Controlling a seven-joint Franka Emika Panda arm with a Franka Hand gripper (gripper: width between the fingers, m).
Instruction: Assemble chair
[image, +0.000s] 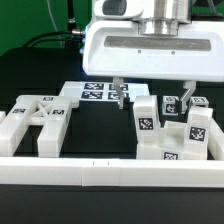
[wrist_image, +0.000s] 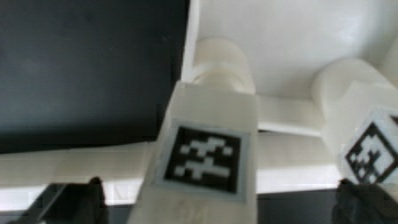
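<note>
Nearest in the exterior view, a long white border rail (image: 110, 172) runs across the front of the black bench (image: 40, 70). Behind it, toward the exterior view's left, lies a flat tagged chair frame (image: 35, 122), well apart from the arm.

Toward the exterior view's right stands a cluster of tagged chair pieces. Foremost is a square post (image: 147, 122), with a second tagged block (image: 197, 128) just beside it and a third piece behind them, too crowded to separate clearly.

The pincer (image: 154, 98) hangs directly over this cluster. Its fingers (image: 120, 95) are spread wide and grip nothing. The square post lies below and between them, closer to the finger on the exterior view's left. The wrist view confirms this: the post's tagged face sits centred between the two dark fingertips, and its long axis runs away from the camera, crosswise to the line joining the fingers. Whether the post stands fully upright or leans cannot be told.

Judgement: the next move is up and away from this post, with the fingers open. The neighbouring block leaves little room for the far finger.

Farthest back, the marker board (image: 95, 95) lies flat.
</note>
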